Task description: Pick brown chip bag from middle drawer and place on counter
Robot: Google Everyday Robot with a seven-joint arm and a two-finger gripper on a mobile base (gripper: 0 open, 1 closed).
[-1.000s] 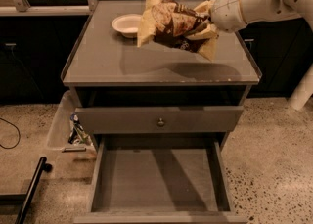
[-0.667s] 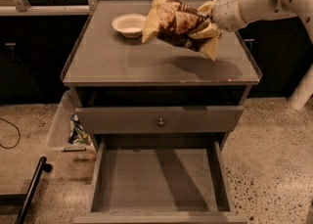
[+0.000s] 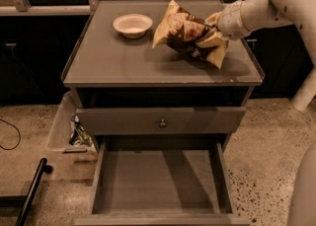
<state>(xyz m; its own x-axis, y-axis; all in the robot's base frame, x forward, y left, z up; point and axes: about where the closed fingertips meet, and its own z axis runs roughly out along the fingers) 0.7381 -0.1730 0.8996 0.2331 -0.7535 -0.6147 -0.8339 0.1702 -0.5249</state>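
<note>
The brown chip bag, crinkly dark brown with cream-yellow edges, hangs tilted over the right half of the counter. Its lower corner is at or just above the surface; I cannot tell if it touches. My gripper reaches in from the right on a white arm and is shut on the bag's right end. The middle drawer is pulled fully out below and its flat grey floor is bare.
A small white bowl stands at the back left of the counter. A shut drawer front with a round knob sits above the open drawer. A clear bin and a black bar lie on the floor at left.
My gripper has lowered the bag toward the counter and shifted it slightly right. The bowl and the drawer have not moved.
</note>
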